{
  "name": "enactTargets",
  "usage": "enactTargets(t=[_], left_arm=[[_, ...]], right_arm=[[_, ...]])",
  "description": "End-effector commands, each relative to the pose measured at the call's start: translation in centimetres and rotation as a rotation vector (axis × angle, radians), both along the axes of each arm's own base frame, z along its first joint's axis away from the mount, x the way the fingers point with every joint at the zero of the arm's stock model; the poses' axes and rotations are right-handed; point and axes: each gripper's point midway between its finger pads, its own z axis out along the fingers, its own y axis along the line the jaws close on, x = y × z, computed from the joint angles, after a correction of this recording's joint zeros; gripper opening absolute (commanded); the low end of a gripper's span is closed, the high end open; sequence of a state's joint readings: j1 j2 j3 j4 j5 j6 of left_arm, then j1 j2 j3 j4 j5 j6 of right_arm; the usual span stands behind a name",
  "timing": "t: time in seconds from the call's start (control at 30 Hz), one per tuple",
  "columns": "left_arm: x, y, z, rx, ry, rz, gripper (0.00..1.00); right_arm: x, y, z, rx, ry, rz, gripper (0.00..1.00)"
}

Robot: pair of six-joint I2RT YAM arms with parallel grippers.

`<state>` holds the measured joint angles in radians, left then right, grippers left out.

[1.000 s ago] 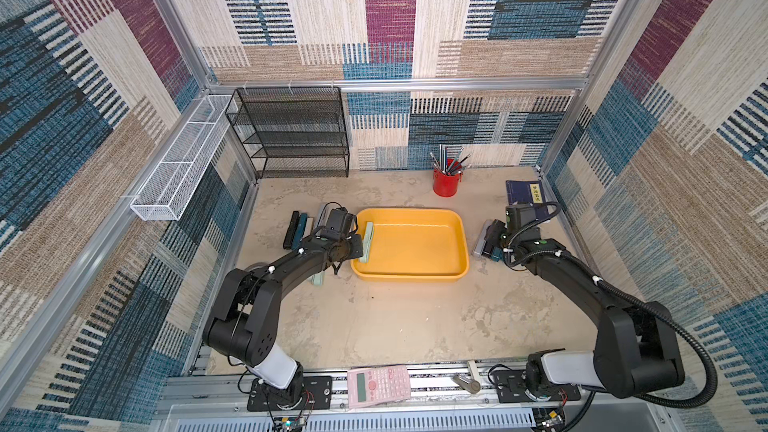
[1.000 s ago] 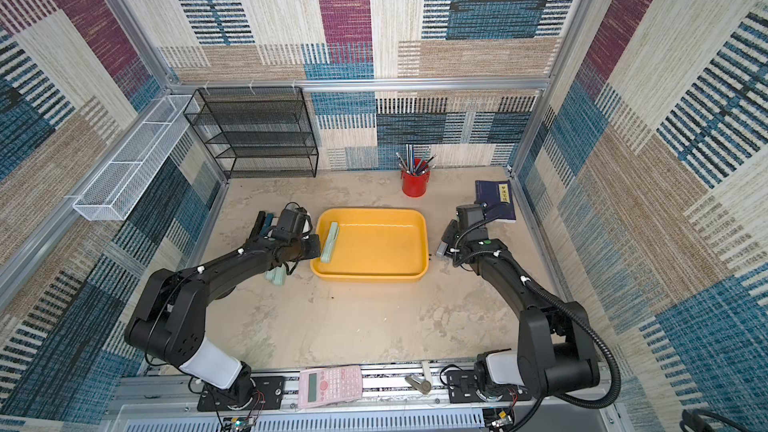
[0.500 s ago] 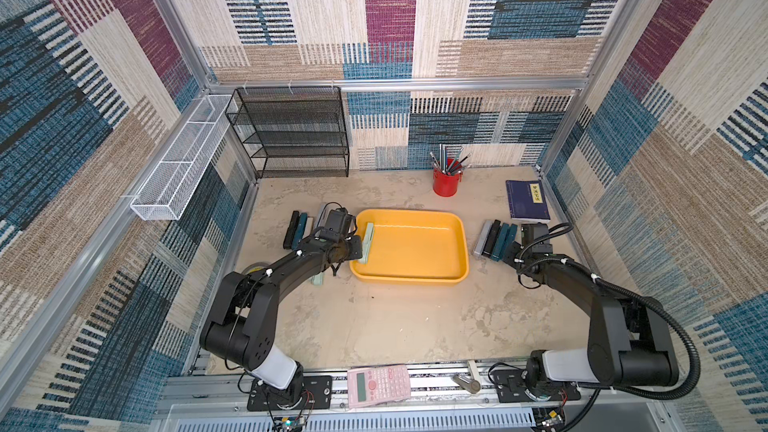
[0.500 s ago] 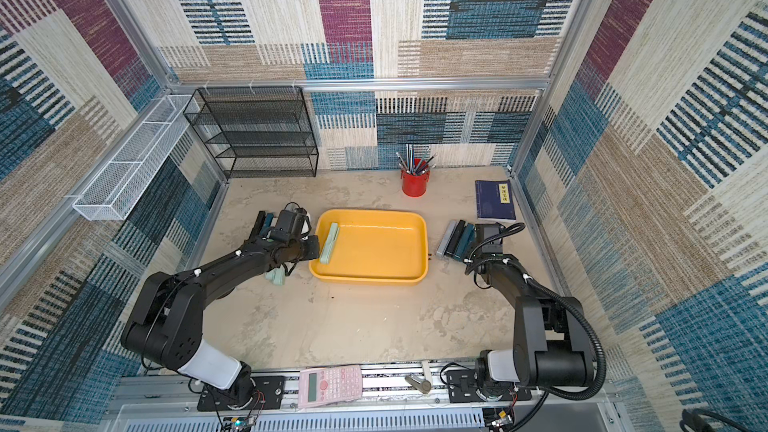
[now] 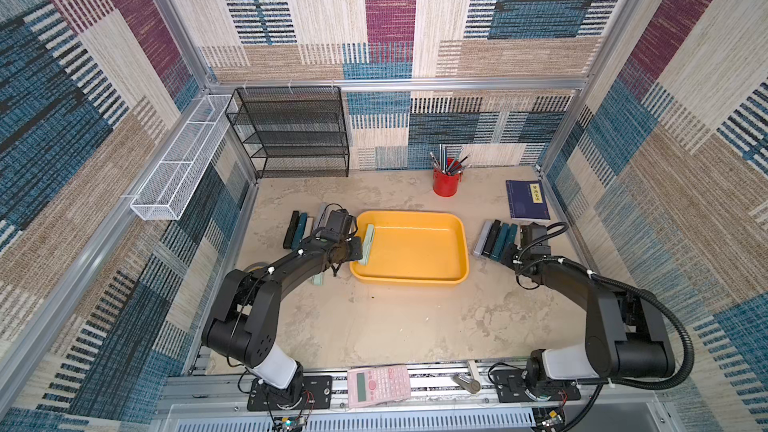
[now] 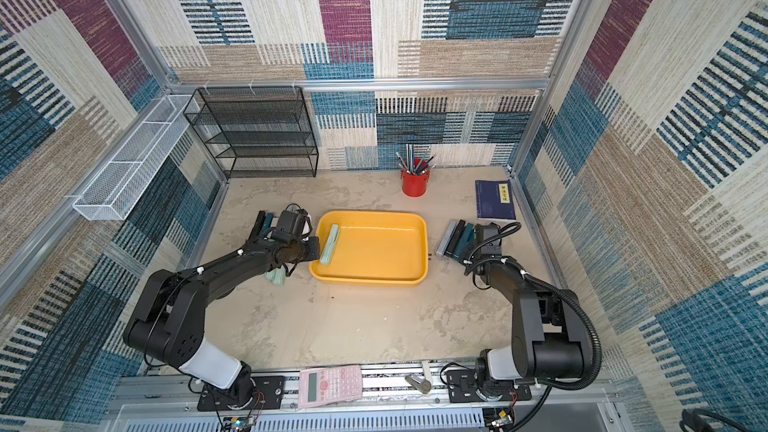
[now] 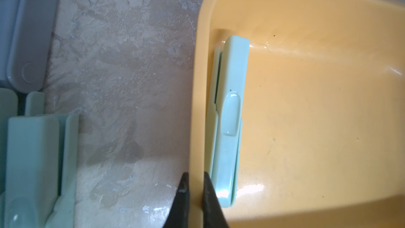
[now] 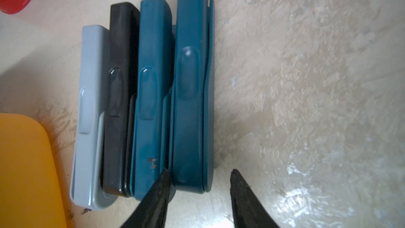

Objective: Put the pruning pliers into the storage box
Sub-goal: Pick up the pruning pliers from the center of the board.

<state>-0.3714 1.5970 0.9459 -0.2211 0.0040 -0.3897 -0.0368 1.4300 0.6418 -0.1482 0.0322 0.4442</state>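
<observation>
Patterned woven panels enclose a mottled beige counter (image 5: 395,326), on which the yellow storage box (image 5: 411,282) sits between the two arms. Left end effector (image 7: 195,190): clenched on the box wall nearest its arm, one finger (image 7: 180,198) outside the rim and one inside, with nothing else in its grip. This is judged to be a steadying hold, so that the box does not slide while it is loaded. One mint-green pliers (image 7: 230,117) lies flat inside the box, along that same wall and just beside the inner finger. Outside the box, on the outer-finger side, more mint pieces (image 7: 32,161) and a pale grey piece (image 7: 28,40) lie on the counter, not yet stored. Right end effector (image 8: 199,178): released, jaws straddling the near end of the outer teal pliers (image 8: 190,84). One fingertip (image 8: 157,194) sits over the seam against the second teal piece (image 8: 151,84) and the other stands clear of the free side, so no grip is made yet. Past the second teal piece a black piece (image 8: 119,84) and a light grey piece (image 8: 89,106) are packed side by side, with a box corner just beyond them. Judgement: the outermost piece is targeted because its free side gives finger room, but the tight packing risks dragging its neighbour along. The task is at an early stage, with one piece seen in the box.
</observation>
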Motion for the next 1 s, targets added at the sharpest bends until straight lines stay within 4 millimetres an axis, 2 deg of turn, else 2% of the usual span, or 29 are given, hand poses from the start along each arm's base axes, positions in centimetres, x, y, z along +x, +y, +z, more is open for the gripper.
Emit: enactTargets(t=[0.0, 0.27, 0.47, 0.77, 0.97], left_arm=[[0.6, -0.3, 0.6, 0.009, -0.026, -0.030, 0.00], [0.7, -0.3, 0.7, 0.014, -0.026, -0.032, 0.00], [0.6, -0.3, 0.3, 0.014, -0.022, -0.032, 0.00], [0.5, -0.1, 0.3, 0.015, -0.022, -0.026, 0.00], [0.5, -0.2, 0.2, 0.016, -0.020, -0.029, 0.00]], right_arm=[[0.7, 0.2, 0.0, 0.001, -0.017, 0.018, 0.48], [1.3, -0.5, -0.4, -0.032, 0.004, 0.002, 0.47], [2.0, -1.9, 0.3, -0.066, -0.013, 0.000, 0.43], [3.7, -2.2, -0.1, -0.107, 0.007, 0.052, 0.37], [3.7, -2.1, -0.9, -0.103, 0.030, 0.062, 0.31]])
